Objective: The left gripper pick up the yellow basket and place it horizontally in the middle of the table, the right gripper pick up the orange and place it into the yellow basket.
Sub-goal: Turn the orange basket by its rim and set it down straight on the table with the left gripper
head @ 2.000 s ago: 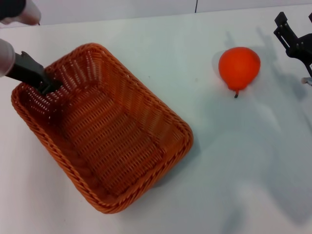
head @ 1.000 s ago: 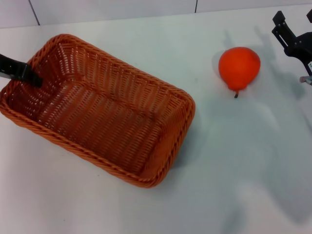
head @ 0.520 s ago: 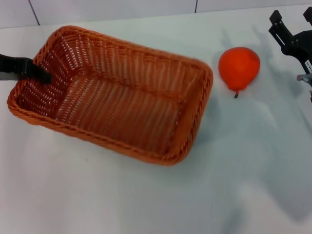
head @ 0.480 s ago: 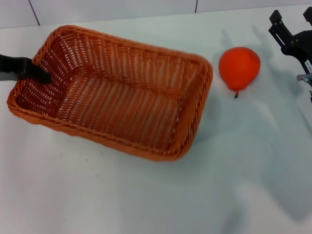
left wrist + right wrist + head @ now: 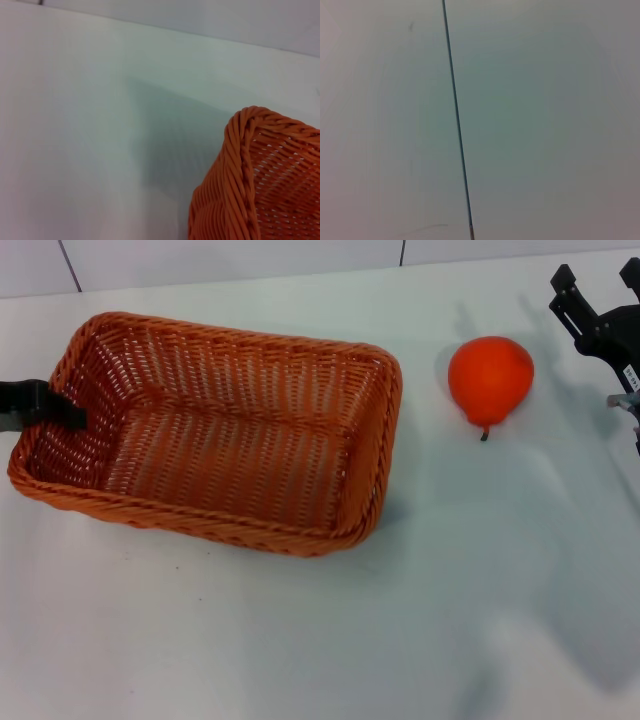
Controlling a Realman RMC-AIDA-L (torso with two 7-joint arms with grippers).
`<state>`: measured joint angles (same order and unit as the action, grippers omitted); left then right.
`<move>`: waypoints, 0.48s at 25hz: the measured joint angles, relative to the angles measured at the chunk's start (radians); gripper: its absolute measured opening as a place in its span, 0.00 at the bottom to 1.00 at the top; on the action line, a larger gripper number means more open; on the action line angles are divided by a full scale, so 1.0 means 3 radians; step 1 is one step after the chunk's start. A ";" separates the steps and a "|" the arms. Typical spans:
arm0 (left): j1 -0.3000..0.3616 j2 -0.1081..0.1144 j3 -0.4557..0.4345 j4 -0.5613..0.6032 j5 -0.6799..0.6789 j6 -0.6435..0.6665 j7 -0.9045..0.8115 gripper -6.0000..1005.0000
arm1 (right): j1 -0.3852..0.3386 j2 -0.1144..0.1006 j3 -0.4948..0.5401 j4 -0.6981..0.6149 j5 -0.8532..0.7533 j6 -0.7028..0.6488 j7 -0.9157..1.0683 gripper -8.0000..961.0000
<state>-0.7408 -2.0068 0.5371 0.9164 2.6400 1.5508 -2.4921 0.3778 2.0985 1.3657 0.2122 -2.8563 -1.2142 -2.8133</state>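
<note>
Table white | orange basket lengthwise, left | orange right

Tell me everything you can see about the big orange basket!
The basket is a large rectangular woven wicker basket, orange-brown, with a braided rim and shallow sloping sides. It is empty and held just over the white table, long side running nearly left to right. The left gripper grips its left end wall, one black finger inside. The orange lies apart, to its right, not touching it.
</note>
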 joint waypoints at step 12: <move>0.0223 -0.0148 -0.0109 0.0041 -0.0185 -0.0281 -0.0105 0.14 | 0.0010 -0.0006 0.0025 -0.0002 0.0000 0.0015 0.0000 0.95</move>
<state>-0.6737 -2.0511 0.5044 0.9286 2.5844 1.4665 -2.5237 0.3808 2.0967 1.3733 0.2116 -2.8563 -1.2096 -2.8134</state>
